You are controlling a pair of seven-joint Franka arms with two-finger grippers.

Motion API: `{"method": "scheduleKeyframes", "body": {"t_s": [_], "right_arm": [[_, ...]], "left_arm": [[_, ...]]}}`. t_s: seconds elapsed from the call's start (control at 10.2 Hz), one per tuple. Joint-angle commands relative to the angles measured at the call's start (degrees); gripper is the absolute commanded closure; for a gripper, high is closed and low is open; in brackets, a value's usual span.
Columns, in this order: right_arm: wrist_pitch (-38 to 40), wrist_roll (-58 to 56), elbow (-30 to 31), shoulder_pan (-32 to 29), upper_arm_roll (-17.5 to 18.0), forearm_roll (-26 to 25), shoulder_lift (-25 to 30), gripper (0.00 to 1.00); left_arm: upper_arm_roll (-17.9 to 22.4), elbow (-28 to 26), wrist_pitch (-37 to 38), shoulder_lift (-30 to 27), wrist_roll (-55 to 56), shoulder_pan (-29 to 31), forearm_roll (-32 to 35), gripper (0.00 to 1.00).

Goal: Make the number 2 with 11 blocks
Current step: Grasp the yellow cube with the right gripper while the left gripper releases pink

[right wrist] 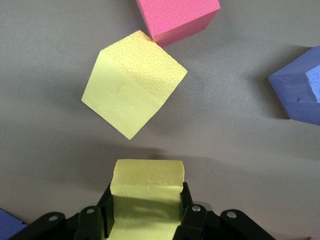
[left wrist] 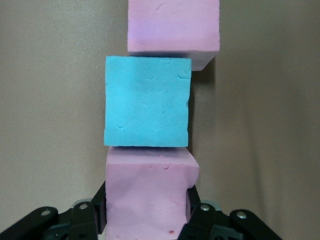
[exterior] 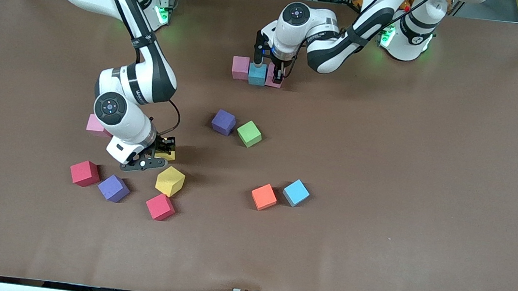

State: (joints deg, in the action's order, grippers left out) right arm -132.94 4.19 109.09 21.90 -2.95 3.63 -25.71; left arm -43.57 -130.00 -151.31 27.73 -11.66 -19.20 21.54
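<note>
We see the left gripper (exterior: 267, 70) clamped on a pink cube (left wrist: 147, 200) beside a blue cube (left wrist: 148, 102), the right gripper (exterior: 164, 149) clamped on a yellow cube (right wrist: 146, 200).

the left gripper (left wrist: 148, 220) is closed on a pink cube (left wrist: 149, 200), its dark fingers (left wrist: 95, 212) pressing in on both sides so that the foam bulges a little near one edge. a light blue cube (left wrist: 148, 101) sits flush against that pink one, face to face, with no gap showing between them. a second pink cube (left wrist: 173, 25) touches the blue cube's other face, set slightly off line so one corner juts out past the blue. the three make a single row on the brown table (left wrist: 50, 100). the foam faces carry small dents and creases. soft shadows fall along one side of the row.
</note>
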Motion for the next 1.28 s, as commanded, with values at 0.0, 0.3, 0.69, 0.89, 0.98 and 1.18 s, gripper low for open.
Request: {"method": "scheduleKeyframes", "body": {"t_s": [0.0,0.3,0.69,0.89,0.98,1.18], "right_arm": [[1.2,0.8,-0.2,0.1,0.1,0.9,1.0,1.00],[1.4,0.8,-0.3,0.1,0.2,0.9,1.0,1.00],[1.4,0.8,-0.3,0.1,0.3,0.9,0.9,1.00],[1.4,0.8,-0.3,0.1,0.3,0.9,0.9,1.00],[1.4,0.8,-0.4,0.1,0.3,0.9,0.9,1.00],[1.5,0.7,-0.6,0.1,0.3,0.9,0.9,1.00]], "left_arm": [[1.2,1.1,-0.5,1.5,1.6,-0.6,2.7,1.00],[1.5,1.2,-0.4,1.8,4.1,-1.0,2.9,0.91],[1.5,1.1,-0.4,2.6,13.8,-1.9,12.7,0.01],[1.4,1.2,-0.3,2.9,15.3,-1.8,14.6,0.00],[1.4,1.2,-0.3,2.9,15.8,-1.8,14.7,0.00],[1.3,1.3,-0.3,2.7,15.6,-1.9,14.8,0.00]]}}
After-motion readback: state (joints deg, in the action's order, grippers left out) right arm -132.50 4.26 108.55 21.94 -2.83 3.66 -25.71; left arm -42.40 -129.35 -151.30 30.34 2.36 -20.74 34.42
